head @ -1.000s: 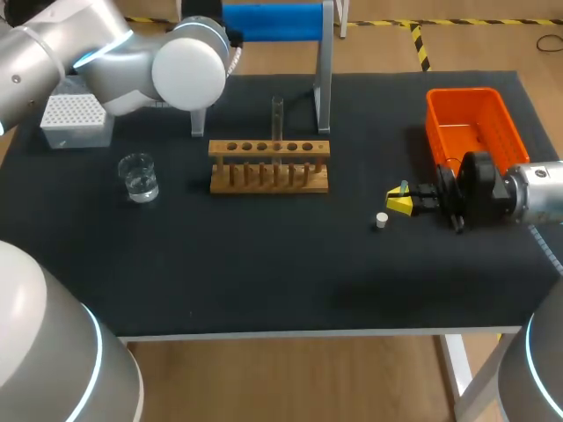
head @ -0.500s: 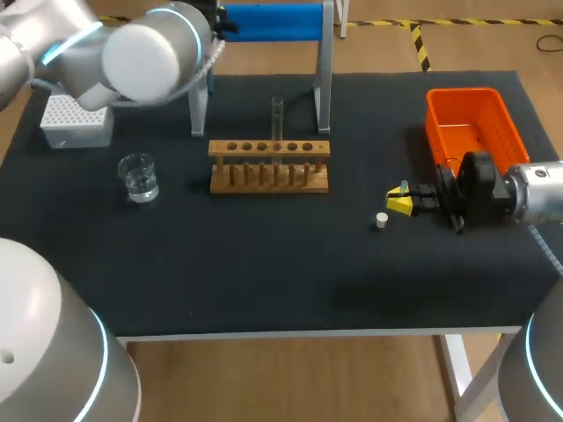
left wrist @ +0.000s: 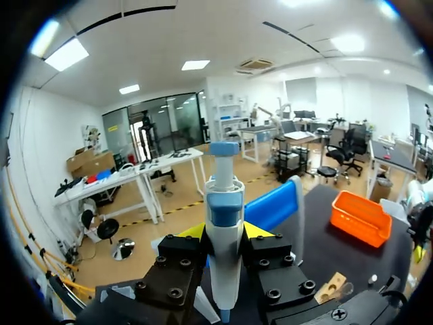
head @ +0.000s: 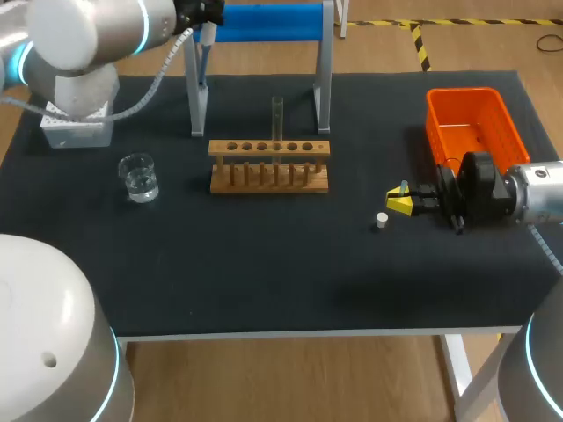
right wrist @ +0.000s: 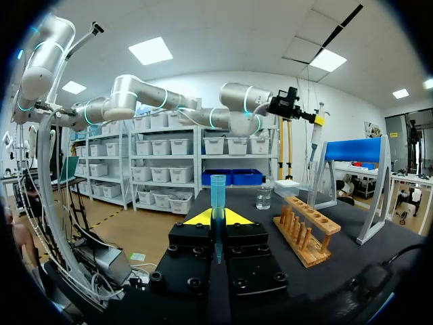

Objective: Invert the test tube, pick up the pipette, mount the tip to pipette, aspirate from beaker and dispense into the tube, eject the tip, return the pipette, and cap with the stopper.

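Observation:
My left gripper point(head: 199, 12) is at the far left end of the blue pipette stand point(head: 264, 22), shut on the white and blue pipette point(left wrist: 224, 217), which stands upright between its fingers. The pipette point(right wrist: 316, 135) hangs high beside the stand in the right wrist view. A clear test tube point(head: 277, 119) stands upright in the wooden rack point(head: 269, 164). The beaker point(head: 139, 178) of water and the white tip box point(head: 75, 123) sit at the left. My right gripper point(head: 400, 202) is well above the table near the white stopper point(head: 382, 221), shut on a slim blue pipette tip point(right wrist: 217, 196).
An orange bin point(head: 471, 123) stands at the back right, just behind my right arm. The stand's grey legs point(head: 324, 79) rise behind the rack. Bare black mat lies across the front of the table.
My left arm has swung back and to the left, bringing its gripper with the pipette into view at the stand's left end. The right arm has kept still.

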Robot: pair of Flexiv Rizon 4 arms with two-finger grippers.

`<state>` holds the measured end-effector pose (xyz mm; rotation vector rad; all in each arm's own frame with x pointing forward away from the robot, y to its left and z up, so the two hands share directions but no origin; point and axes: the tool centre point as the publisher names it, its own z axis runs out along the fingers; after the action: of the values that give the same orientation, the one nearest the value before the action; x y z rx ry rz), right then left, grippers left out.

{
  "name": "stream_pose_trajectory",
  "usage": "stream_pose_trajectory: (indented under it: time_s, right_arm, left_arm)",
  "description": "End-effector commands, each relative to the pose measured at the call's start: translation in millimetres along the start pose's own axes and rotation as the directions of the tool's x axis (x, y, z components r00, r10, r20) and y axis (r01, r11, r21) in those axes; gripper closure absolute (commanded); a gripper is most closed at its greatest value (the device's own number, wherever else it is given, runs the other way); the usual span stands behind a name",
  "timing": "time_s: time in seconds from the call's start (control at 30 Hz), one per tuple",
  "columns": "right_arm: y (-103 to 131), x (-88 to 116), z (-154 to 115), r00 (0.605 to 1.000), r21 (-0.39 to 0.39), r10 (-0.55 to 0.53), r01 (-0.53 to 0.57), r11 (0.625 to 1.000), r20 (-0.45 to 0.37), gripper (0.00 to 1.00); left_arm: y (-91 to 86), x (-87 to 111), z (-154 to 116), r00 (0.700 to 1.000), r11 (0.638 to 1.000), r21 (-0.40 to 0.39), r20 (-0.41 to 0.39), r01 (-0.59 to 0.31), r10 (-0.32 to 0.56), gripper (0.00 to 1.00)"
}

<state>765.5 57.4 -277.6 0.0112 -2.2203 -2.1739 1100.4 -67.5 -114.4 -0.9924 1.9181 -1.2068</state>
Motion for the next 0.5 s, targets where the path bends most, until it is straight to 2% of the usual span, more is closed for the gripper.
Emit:
stream_pose_trajectory:
  time_s: [0.03,0.1,0.13,0.2,0.37,0.5]
  right_arm:
    - [-0.1,0.6,-0.2,1.000,0.000,-0.001,0.001,1.000,0.002,1.00]
    - [-0.1,0.6,-0.2,1.000,0.000,-0.001,0.001,1.000,0.002,1.00]
    - [-0.1,0.6,-0.2,1.000,0.000,-0.001,0.001,1.000,0.002,1.00]
    - [-0.1,0.6,-0.2,1.000,0.000,-0.001,0.001,1.000,0.002,1.00]
    - [-0.1,0.6,-0.2,1.000,0.000,-0.001,0.001,1.000,0.002,1.00]
    - [-0.1,0.6,-0.2,1.000,0.000,-0.001,0.001,1.000,0.002,1.00]
  left_arm:
    - [-5.2,3.4,-25.9,0.924,1.000,-0.001,-0.382,-0.014,0.013,1.00]
    - [-7.4,8.4,-36.5,0.896,0.998,0.008,-0.441,-0.061,0.058,1.00]
    - [-8.3,9.4,-42.5,0.877,0.999,0.015,-0.478,-0.048,0.049,1.00]
    - [-9.4,12.5,-52.9,0.837,0.996,0.016,-0.542,-0.085,0.080,1.00]
    - [-6.2,27.2,-72.8,0.709,0.986,0.004,-0.694,-0.165,0.121,1.00]
    - [3.0,37.1,-85.0,0.619,0.982,0.003,-0.776,-0.191,0.123,1.00]
